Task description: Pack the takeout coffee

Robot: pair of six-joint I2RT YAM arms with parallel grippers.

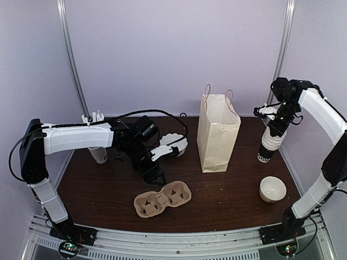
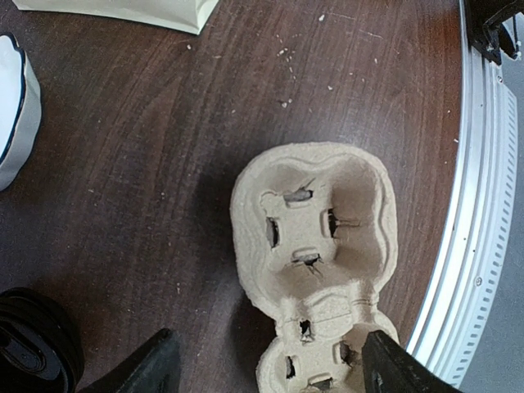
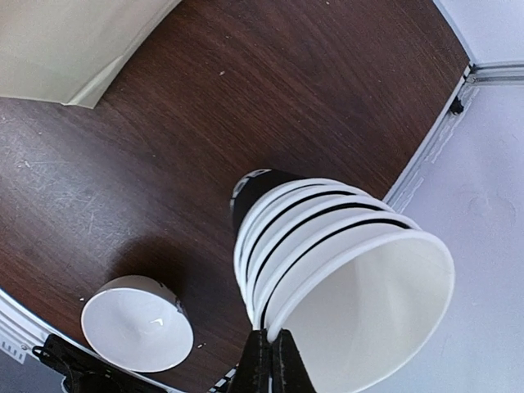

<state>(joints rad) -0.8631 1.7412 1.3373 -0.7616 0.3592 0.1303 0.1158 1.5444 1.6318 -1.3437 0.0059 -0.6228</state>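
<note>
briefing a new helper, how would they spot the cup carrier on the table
Find the tall paper bag standing mid-table, then look toward the near edge, slightly left. The cup carrier lies flat beneath the open left gripper. It is the only tan moulded-pulp piece, with two empty wells, unlike the round white bowl to the right.

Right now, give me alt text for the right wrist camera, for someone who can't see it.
The right gripper is shut on the rim of the top cup in a stack of nested white paper cups on a dark wooden table. A white bowl sits lower left, and the corner of a paper bag shows upper left.
</note>
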